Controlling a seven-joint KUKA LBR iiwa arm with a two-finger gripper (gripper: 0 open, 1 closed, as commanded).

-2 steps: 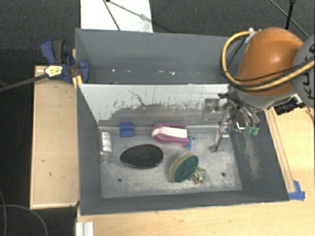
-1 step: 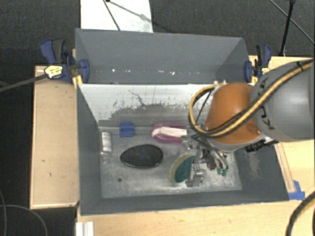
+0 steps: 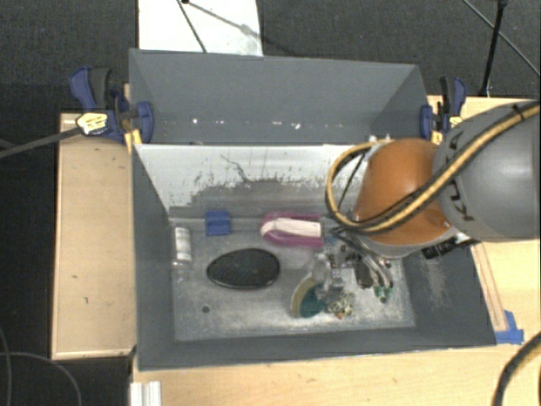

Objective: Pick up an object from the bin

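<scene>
My gripper [image 3: 331,290] hangs low over the bin's front right part, its fingers down at a small teal and tan object [image 3: 306,301] lying on the floor there. Whether that object is between the fingers I cannot tell. A pink and purple oblong thing [image 3: 290,228] lies just behind the gripper, near the back wall. A black oval stone-like object [image 3: 243,269] rests to the gripper's left, in the middle of the floor.
A small blue block [image 3: 218,222] sits at the back left. A clear little bottle [image 3: 182,245] lies along the left wall. The arm with its orange cover and cables spans the bin's right side.
</scene>
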